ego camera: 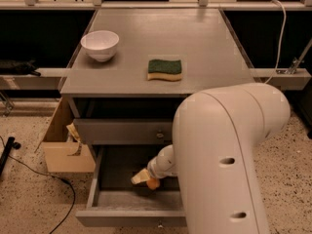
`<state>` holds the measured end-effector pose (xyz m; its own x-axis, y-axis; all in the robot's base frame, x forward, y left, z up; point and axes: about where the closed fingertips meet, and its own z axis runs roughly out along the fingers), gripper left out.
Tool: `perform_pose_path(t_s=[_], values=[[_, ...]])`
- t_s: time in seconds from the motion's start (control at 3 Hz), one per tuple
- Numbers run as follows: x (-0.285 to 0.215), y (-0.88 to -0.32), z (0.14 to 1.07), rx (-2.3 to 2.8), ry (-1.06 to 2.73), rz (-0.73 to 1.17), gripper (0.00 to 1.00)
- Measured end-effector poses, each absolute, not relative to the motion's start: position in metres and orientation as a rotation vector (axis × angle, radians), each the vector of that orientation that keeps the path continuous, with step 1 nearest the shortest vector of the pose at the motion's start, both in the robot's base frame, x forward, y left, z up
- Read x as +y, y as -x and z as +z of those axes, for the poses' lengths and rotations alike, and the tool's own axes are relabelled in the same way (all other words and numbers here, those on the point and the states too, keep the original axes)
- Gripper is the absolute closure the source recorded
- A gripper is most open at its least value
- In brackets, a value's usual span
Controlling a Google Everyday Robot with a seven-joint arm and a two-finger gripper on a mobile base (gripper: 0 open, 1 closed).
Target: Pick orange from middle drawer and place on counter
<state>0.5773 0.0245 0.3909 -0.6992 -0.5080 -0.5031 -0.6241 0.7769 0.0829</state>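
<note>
A grey cabinet is seen from above and in front. Its middle drawer (127, 218) is pulled out toward the viewer, open, with a paler grey floor. A bulky white robot arm (229, 155) fills the lower right and reaches down into the drawer. The gripper (141, 178), pale yellowish at its tip, sits low inside the drawer near the middle. The orange (153, 183) lies on the drawer floor, touching the gripper's tip on its right side. The fruit looks round, no side longer than another. The gripper is open, not grasping it.

Above, a shallower drawer front (122, 130) is closed. On the counter (204, 48) a white bowl (100, 44) stands upright at the left. A green sponge (165, 69) with a yellow underside lies flat near the front edge, its long side running left to right. A cardboard box (66, 155) sits on the speckled floor (29, 204), left of the cabinet.
</note>
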Motion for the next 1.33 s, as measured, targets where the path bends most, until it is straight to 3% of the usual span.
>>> perform_pose_path(t_s=[0.67, 1.0, 1.33], values=[[-0.0030, -0.5613, 0.3890, 2.553, 0.794, 0.270, 0.00], [-0.0030, -0.5613, 0.3890, 2.553, 0.794, 0.270, 0.14], [-0.0030, -0.5613, 0.3890, 2.553, 0.794, 0.270, 0.38]])
